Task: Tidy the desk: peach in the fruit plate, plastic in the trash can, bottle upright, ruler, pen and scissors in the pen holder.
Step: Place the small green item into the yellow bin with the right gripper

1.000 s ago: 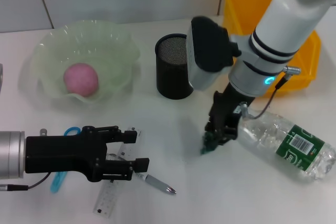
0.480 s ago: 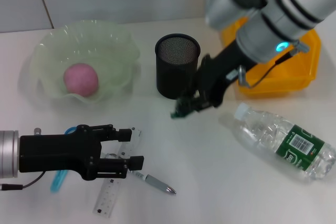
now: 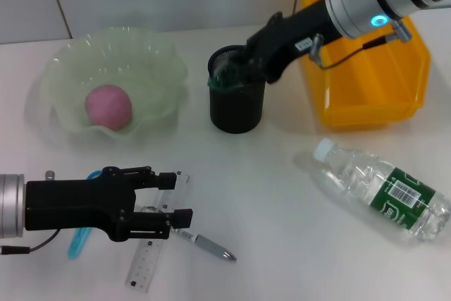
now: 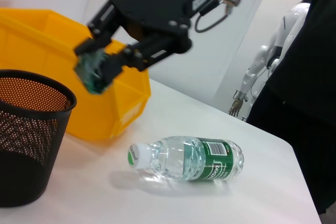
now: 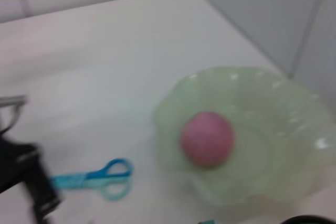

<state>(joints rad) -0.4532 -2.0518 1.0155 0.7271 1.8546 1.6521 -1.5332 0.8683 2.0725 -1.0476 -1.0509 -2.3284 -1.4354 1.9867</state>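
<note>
The right gripper [image 3: 227,77] hangs over the rim of the black mesh cup [image 3: 237,100] at about twelve o'clock on the bench [image 3: 282,244], its jaws closed on a crumpled greenish scrap of plastic [image 4: 93,71]; the left wrist view shows the scrap pinched just above and beside the cup's open mouth, presumably so it can drop straight in. Judging by the task, that is an odd target, since the mesh cup looks like the pen holder, while the yellow bin [image 3: 373,75] just beside it at one o'clock seems the likelier trash can. The left gripper [image 3: 169,206] sits low at seven o'clock, its jaws held fairly wide over the ruler [image 3: 146,267], with the pen [image 3: 209,246] just beside them and the blue scissors [image 3: 83,239] partly hidden under the arm, a ready stance for gathering the stationery. The peach [image 3: 108,106] already lies in the pale green fruit plate [image 3: 151,54] at ten o'clock. The bottle [image 3: 380,192] lies on its side at four o'clock, cap pointing toward the middle, not yet stood up.
</note>
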